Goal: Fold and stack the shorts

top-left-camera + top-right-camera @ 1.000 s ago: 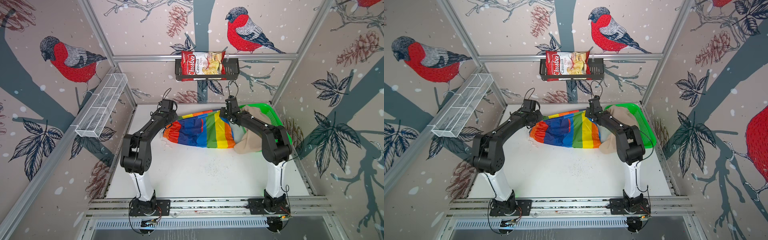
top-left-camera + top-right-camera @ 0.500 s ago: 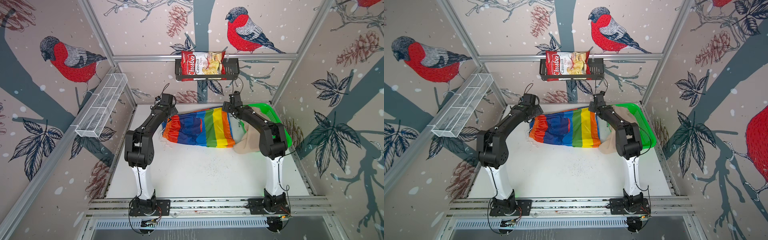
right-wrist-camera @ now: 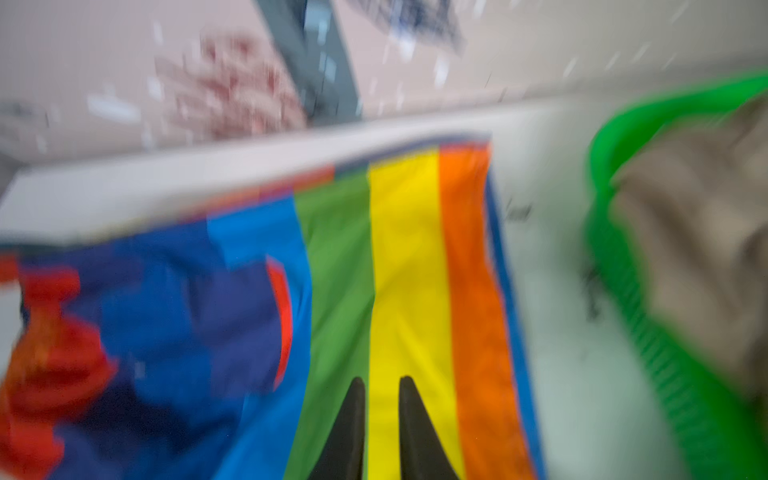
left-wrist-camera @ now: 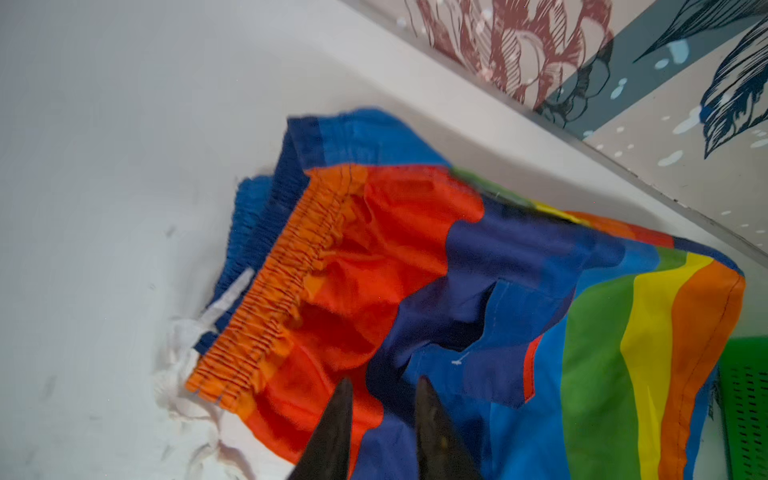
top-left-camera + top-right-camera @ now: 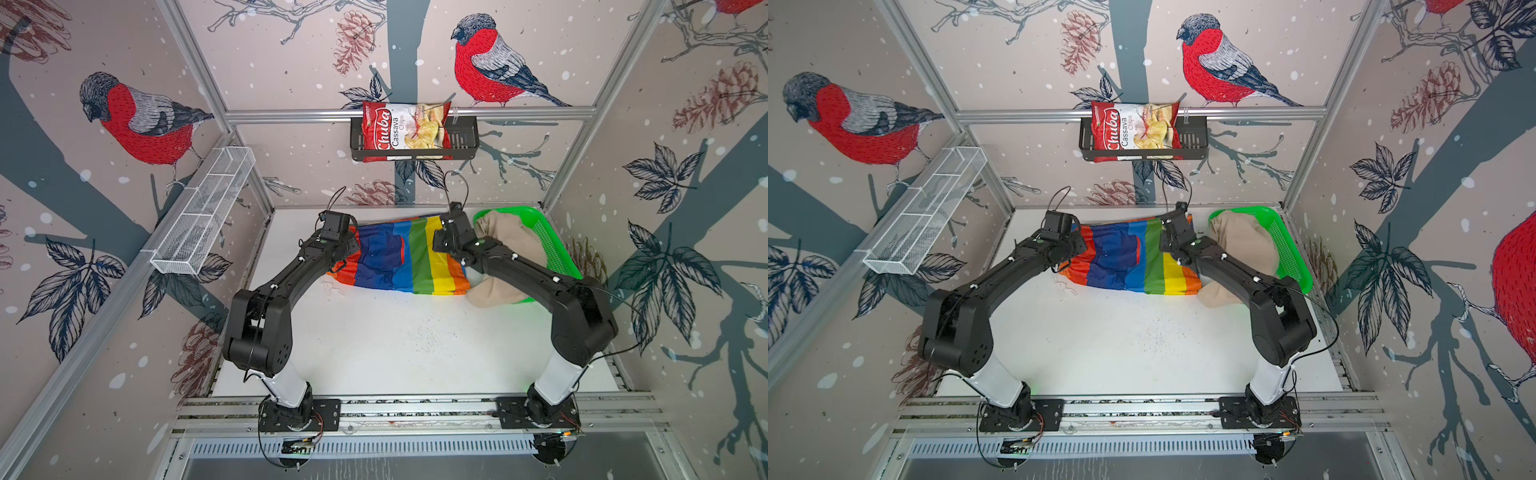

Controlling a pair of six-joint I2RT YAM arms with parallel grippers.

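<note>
The rainbow-striped shorts (image 5: 399,257) (image 5: 1129,257) lie spread flat at the back of the white table, with the orange elastic waist (image 4: 286,266) to the left. My left gripper (image 4: 380,386) (image 5: 347,245) hovers over their red and blue part, fingertips a little apart with nothing between them. My right gripper (image 3: 382,384) (image 5: 445,233) hovers over the green and yellow stripes (image 3: 374,270) with only a narrow gap; that view is blurred. The beige shorts (image 5: 507,241) (image 5: 1241,241) (image 3: 698,232) hang crumpled out of the green basket (image 5: 548,245).
The green mesh basket (image 5: 1287,249) (image 3: 623,291) stands at the back right corner. A white drawstring (image 5: 332,286) (image 4: 178,365) trails from the waist. A wire shelf (image 5: 199,216) hangs on the left wall. A chips bag (image 5: 405,131) sits in a black rack on the back wall.
The rainbow shorts now lie flatter in about the same spot. Both arms have since drawn back towards the front, and the left jaws have opened wider while the right have narrowed slightly.
</note>
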